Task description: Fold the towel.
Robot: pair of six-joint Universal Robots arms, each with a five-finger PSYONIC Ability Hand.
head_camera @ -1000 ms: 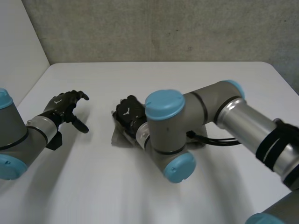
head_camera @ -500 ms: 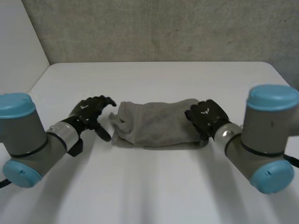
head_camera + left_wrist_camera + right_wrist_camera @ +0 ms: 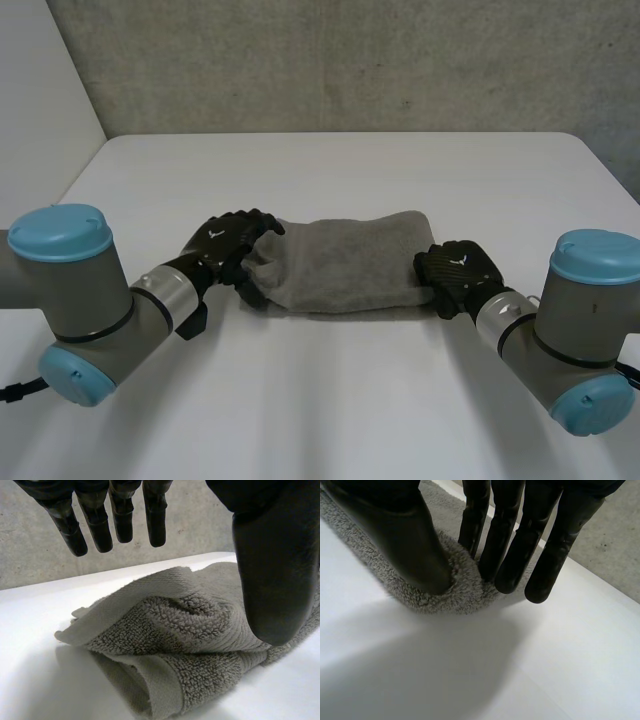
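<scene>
1. A grey terry towel point(image 3: 340, 262) lies folded into a thick band on the white table point(image 3: 330, 170). It sits roughly midway between the table's left and right edges, with its length running from one of those edges toward the other.
2. The left hand point(image 3: 228, 245) is at the towel's end nearer the table's left edge. In the left wrist view this hand point(image 3: 270, 555) is spread wide. Its fingers point(image 3: 120, 515) reach out straight above the towel point(image 3: 165, 645) without touching it, and the thumb hangs over the pile. I cannot tell whether the thumb touches the pile. The layered end, with a hemmed corner showing, lies under the palm.
3. The right hand point(image 3: 458, 272) is at the opposite end, toward the table's right edge. In the right wrist view this hand point(image 3: 395, 520) pinches the towel point(image 3: 445, 597). The thumb is pressed into the pile, and the straight fingers point(image 3: 500, 545) come down on the other side. A ridge of cloth is squeezed between them.
4. Both arms lie low over the table, one on either side of the towel.
</scene>
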